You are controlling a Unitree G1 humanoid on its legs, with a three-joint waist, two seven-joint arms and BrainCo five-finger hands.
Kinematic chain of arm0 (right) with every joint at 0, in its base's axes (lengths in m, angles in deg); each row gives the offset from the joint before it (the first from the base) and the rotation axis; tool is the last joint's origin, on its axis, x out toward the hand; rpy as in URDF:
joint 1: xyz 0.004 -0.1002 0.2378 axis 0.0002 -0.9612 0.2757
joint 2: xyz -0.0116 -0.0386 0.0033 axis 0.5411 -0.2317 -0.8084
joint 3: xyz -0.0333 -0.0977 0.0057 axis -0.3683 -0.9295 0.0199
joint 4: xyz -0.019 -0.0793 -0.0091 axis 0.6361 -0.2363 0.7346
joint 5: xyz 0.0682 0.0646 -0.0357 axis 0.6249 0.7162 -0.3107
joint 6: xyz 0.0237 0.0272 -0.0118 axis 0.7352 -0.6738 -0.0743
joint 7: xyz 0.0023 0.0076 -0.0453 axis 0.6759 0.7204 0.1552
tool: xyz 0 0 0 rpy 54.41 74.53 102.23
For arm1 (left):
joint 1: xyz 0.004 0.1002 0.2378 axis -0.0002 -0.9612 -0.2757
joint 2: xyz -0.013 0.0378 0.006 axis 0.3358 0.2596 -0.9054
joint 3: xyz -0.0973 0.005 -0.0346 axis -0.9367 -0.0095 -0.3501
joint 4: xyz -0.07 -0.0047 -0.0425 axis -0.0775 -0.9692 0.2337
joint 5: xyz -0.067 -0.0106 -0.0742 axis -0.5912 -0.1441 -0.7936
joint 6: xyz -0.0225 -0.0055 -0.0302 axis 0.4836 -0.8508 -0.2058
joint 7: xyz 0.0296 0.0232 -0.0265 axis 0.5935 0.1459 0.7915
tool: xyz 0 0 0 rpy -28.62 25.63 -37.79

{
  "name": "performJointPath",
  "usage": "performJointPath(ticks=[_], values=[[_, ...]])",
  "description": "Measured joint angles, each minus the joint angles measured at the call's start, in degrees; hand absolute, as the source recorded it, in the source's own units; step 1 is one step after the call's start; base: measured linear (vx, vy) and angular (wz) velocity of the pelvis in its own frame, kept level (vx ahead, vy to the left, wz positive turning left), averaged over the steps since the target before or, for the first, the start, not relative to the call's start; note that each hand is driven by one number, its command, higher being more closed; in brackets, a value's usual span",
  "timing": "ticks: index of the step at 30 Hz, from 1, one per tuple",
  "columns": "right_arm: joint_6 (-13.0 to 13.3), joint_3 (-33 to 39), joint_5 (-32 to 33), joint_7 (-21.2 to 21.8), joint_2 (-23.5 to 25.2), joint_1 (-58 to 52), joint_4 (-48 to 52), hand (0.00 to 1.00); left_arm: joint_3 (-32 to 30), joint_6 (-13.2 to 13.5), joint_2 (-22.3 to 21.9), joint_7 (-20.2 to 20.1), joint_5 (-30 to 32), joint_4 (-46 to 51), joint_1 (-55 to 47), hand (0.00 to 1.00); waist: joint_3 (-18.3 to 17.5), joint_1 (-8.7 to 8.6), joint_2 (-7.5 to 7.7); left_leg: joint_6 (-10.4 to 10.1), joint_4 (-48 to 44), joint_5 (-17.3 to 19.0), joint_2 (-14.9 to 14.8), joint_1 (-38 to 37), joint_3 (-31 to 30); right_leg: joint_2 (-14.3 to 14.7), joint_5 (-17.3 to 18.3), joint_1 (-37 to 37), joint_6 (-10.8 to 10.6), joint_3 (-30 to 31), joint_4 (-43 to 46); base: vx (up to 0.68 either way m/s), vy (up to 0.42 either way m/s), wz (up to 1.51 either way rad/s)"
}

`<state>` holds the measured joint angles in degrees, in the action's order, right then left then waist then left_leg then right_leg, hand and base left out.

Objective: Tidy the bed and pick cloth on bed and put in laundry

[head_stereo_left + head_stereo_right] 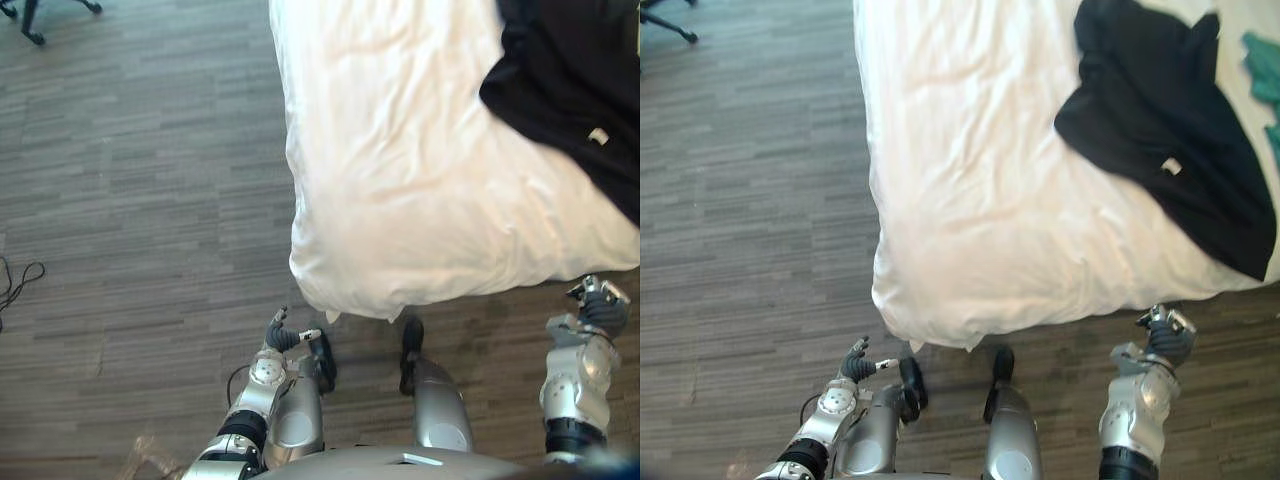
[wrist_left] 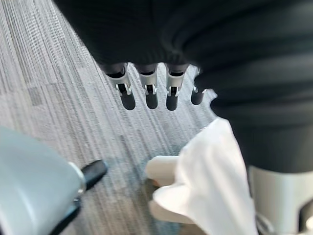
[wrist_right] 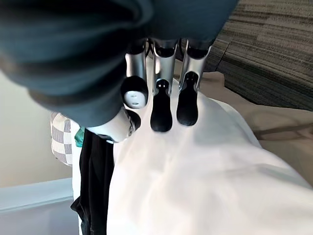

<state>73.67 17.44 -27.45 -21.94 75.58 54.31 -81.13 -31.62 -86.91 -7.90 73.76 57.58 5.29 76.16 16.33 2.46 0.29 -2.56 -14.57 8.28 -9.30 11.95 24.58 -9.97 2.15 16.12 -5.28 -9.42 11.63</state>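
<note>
Barely begun: left hand [image 1: 855, 362] and right hand [image 1: 1166, 336] hang slack-fingered and empty, the crumpled black cloth garment [image 1: 1160, 120] untouched on the rumpled white duvet [image 1: 970, 180] beyond the right.

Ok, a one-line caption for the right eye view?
Open, empty left hand and right hand low before the white bed, black garment lying on top.

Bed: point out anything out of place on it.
A black garment lies crumpled on the white duvet, on the robot's right side, and a teal cloth sits to its right at the edge of view. The duvet itself is wrinkled.
</note>
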Motion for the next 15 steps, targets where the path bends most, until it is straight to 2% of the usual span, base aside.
performJointPath(ticks=[2, 4, 6, 9, 10, 11, 12, 13, 15], values=[[-1.06, -0.05, -1.77, 0.06, 1.98, -3.52, -1.63, 0.0, -0.03, -0.33, -0.1, -0.02, 0.88, -0.28, -1.75, 0.0, -2.79, -0.53, 0.56, -0.32, 2.04, -0.26, 0.6, -2.53, 0.1, -0.24, 0.03, -2.1, -0.05, -0.99, -0.76, 0.11, 0.021, -0.03], [-1.86, -0.89, -3.91, 0.28, 3.49, -7.03, -5.13, 0.0, -0.46, -0.87, 0.43, 0.0, 2.57, -0.38, -3.48, 0.0, -5.66, -1.1, 1.25, -0.63, 4.76, -0.98, 1.46, -5.43, 0.37, -0.67, 0.65, -3.81, -1.0, -1.73, -0.7, 0.09, 0.019, 0.02], [-2.58, -2.13, -6.18, 0.71, 4.63, -8.28, -9.8, 0.0, -1.76, -1.56, 1.17, 0.0, 4.21, -1.01, -4.16, 0.0, -6.43, -1.88, 1.55, -0.85, 5.8, -1.28, 1.39, -7.75, 0.21, -0.71, 1.55, -5.06, -0.57, -2.91, 1.0, 0.05, -0.021, 0.04], [-4.23, -2.72, -9.1, 2.29, 7.21, -8.61, -20.18, 0.0, -6.03, -2.45, 1.31, 0.06, 4.4, -1.21, -4.67, 0.0, -6.73, -2.25, 2.25, -1.6, 4.83, -0.61, 0.29, -9.07, -0.12, -0.25, 5.54, -4.57, 0.12, -2.33, 7.97, -0.03, -0.124, 0.05], [-5.08, -3.84, -10.33, 2.59, 8.27, -8.69, -23.4, 0.0, -7.79, -2.54, 1.3, 0.07, 4.19, -1.23, -5.25, 0.0, -6.88, -2.0, 2.54, -2.23, 3.42, 0.15, -0.64, -9.07, -0.34, -0.2, 8.6, -3.35, 0.41, -1.87, 13.53, -0.03, -0.211, 0.04], [-5.98, -6.07, -11.88, 3.17, 8.33, -8.82, -26.62, 0.0, -8.54, -2.61, 1.31, 0.11, 3.71, -1.08, -6.43, 0.0, -7.63, -1.95, 3.47, -2.93, 2.31, 0.58, -0.74, -9.19, -0.56, -0.29, 10.79, -3.11, 0.29, -0.4, 15.34, 0.01, -0.224, -0.01], [-6.28, -6.68, -12.85, 3.47, 8.27, -8.91, -27.92, 0.0, -9.1, -2.63, 1.28, 0.07, 3.39, -1.1, -7.02, 0.0, -8.18, -1.84, 3.79, -3.34, 2.13, 0.7, -0.86, -9.19, -0.56, 0.05, 12.17, -3.33, 0.66, 0.02, 14.61, 0.06, -0.242, -0.09], [-6.63, -7.27, -14.07, 3.65, 8.08, -8.68, -29.52, 0.0, -9.7, -2.67, 0.32, 0.07, 3.29, -1.35, -8.1, 0.0, -9.07, -1.5, 3.01, -3.8, 2.51, 0.27, -1.49, -9.04, -0.61, 1.22, 12.41, -3.6, 2.12, -0.41, 13.19, 0.07, -0.23, -0.1], [-7.18, -8.01, -17.17, 3.94, 7.75, -8.12, -32.03, 0.0, -9.96, -2.55, -2.04, 0.04, 2.88, -2.12, -9.23, 0.0, -10.52, -1.37, 1.7, -3.81, 5.78, -2.07, -1.99, -9.19, -1.81, 2.97, 11.3, -4.12, 3.03, -1.26, 10.11, 0.06, -0.159, 0.09]])
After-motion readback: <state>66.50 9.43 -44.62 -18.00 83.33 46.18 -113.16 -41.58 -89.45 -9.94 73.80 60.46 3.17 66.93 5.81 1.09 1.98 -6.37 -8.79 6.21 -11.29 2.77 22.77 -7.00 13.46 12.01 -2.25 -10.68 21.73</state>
